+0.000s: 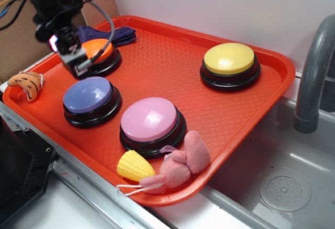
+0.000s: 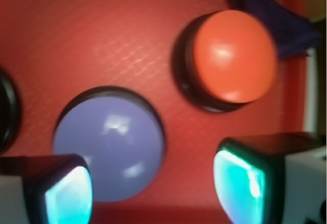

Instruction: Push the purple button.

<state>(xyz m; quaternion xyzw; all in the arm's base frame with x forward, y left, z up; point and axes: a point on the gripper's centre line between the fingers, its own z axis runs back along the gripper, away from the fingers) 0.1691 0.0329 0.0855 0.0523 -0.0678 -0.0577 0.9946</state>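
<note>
The purple button (image 1: 88, 94) is a periwinkle dome on a black base, sitting at the left front of the red tray (image 1: 167, 67). In the wrist view the purple button (image 2: 108, 142) lies below and left of centre, partly behind the left fingertip (image 2: 69, 196). My gripper (image 1: 78, 64) hangs above the tray, just behind the purple button and in front of the orange button (image 1: 104, 48). The gripper (image 2: 153, 193) is open, its fingers wide apart with tray and part of the purple button between them.
The tray also holds a pink button (image 1: 149, 119), a yellow button (image 1: 229, 58), a dark purple cloth (image 1: 118, 34), a toy corn (image 1: 135, 166) and a pink plush (image 1: 180, 163). A striped orange toy (image 1: 26, 84) lies at the left rim. A sink (image 1: 282, 187) and faucet (image 1: 311, 77) are right.
</note>
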